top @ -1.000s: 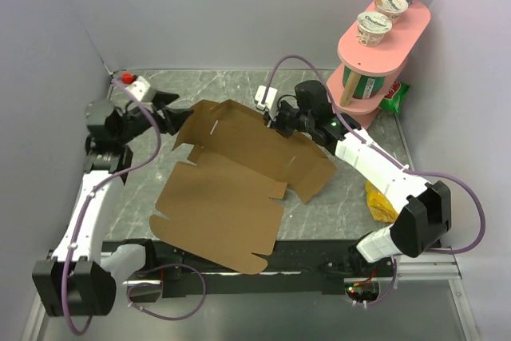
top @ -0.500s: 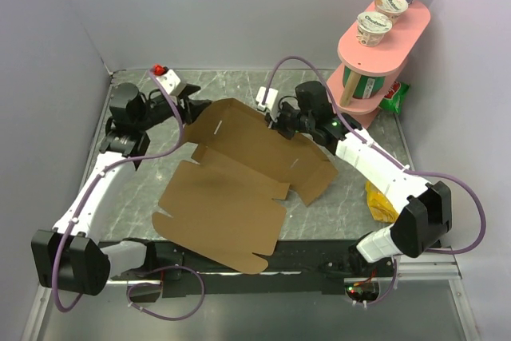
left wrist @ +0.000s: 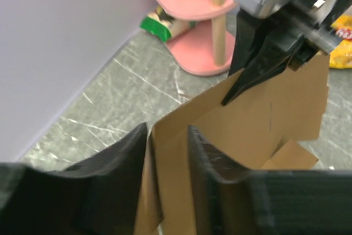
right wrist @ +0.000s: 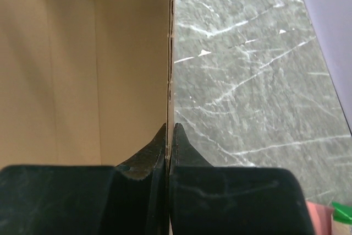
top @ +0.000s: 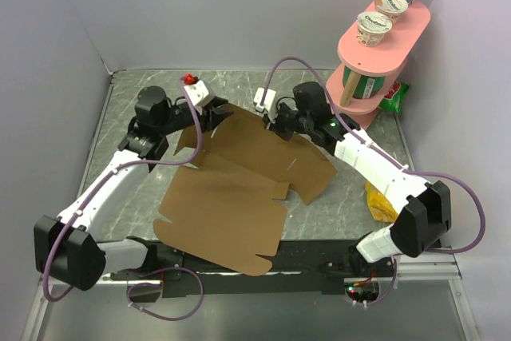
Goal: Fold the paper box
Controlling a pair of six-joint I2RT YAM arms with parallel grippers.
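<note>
Now R hand (right wrist: 170,131) clamped on paper box (top: 231,197) edge; L hand (left wrist: 168,131) apart, straddling another edge.

Jaws on right arm (top: 369,162) pinched together, on left arm (top: 112,185) seemingly apart.

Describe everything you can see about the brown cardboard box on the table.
The paper box is plain brown cardboard, unprinted, a die-cut sheet with flaps, tabs and slits, not yet a closed box. Its big near panel lies on the grey table; the far panels stand up, tilted. The right tool pinches its far upright edge; the left tool straddles a raised far-left flap.
</note>
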